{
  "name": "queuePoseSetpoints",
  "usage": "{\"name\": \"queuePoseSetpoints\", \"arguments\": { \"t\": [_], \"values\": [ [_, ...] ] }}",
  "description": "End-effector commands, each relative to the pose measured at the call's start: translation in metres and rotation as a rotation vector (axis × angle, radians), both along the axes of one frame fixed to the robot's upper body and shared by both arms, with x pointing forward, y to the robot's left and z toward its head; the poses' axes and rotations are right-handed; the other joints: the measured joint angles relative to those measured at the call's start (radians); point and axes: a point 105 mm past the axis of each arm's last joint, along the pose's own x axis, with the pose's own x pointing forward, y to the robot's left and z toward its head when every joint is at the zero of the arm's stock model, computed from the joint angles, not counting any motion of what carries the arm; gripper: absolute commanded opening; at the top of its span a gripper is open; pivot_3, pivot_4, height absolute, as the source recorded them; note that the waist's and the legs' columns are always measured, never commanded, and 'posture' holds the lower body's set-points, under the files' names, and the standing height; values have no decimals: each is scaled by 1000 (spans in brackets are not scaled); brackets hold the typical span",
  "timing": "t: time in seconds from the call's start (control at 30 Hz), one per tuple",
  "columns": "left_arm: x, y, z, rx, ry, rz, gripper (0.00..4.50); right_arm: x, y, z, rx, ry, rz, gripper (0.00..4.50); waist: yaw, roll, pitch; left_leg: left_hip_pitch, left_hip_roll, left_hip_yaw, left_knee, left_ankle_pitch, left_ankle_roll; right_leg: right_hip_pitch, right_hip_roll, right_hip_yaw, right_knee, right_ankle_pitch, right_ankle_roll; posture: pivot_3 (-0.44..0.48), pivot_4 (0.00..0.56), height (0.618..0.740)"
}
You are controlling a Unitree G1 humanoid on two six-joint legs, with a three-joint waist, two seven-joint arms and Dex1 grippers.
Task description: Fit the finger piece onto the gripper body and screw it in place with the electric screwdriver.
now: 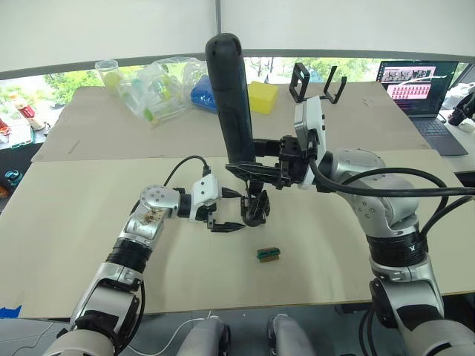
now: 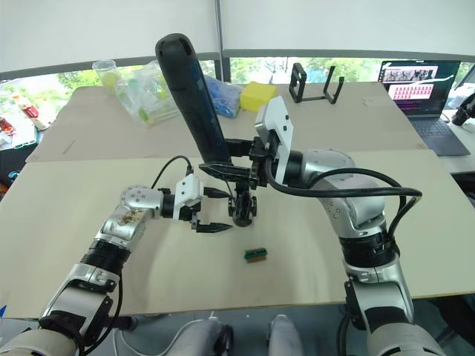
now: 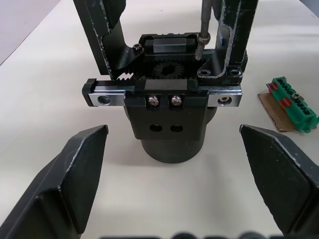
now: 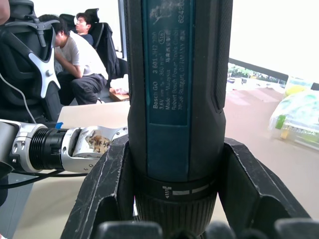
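The gripper body (image 1: 256, 208) stands upright on the table in front of me. In the left wrist view its rail, gear and two front screws (image 3: 163, 101) face the camera. A black finger piece (image 3: 238, 35) stands on the rail's end. My right gripper (image 1: 251, 167) is shut on the electric screwdriver (image 1: 230, 96), holding it nearly upright above the body. The thin bit (image 3: 202, 22) comes down onto a screw beside that finger piece. My left gripper (image 1: 225, 222) is open, its fingers (image 3: 75, 174) on either side of the body's round base without touching it.
A small green-and-brown block (image 1: 268, 253) lies on the near side of the gripper body. At the table's back are clear plastic bags (image 1: 159, 89), a yellow box (image 1: 263, 96) and a black stand (image 1: 318, 83). A laptop (image 1: 419, 85) is at the far right. Seated people (image 4: 75, 55) show behind.
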Motion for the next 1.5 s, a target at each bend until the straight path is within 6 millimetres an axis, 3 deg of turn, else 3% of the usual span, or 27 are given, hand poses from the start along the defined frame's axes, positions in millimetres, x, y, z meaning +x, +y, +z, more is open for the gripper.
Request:
{"name": "queuePoseSetpoints", "arguments": {
  "t": [0.03, 1.0, 1.5],
  "values": [
    [1, -3, 12, -8, -54, -17, 4500, -7, -1, 15, 39, -79, 12, 1913, 0, 0, 0, 0, 0, 0, 0, 0, 0, 0, 0, 0, 0, 0, 0, 0, 150, 740],
    [-1, -6, 5, 3, -43, -29, 4500, -5, -2, 7, 22, -87, 2, 1913, 0, 0, 0, 0, 0, 0, 0, 0, 0, 0, 0, 0, 0, 0, 0, 0, 150, 740],
    [12, -22, -9, -18, 11, -4, 4500, -1, -9, -1, 24, -70, -38, 1913, 2, 0, 0, 0, 0, 0, 0, 0, 0, 1, 0, 0, 0, 0, 0, 0, 150, 740]
  ]
}}
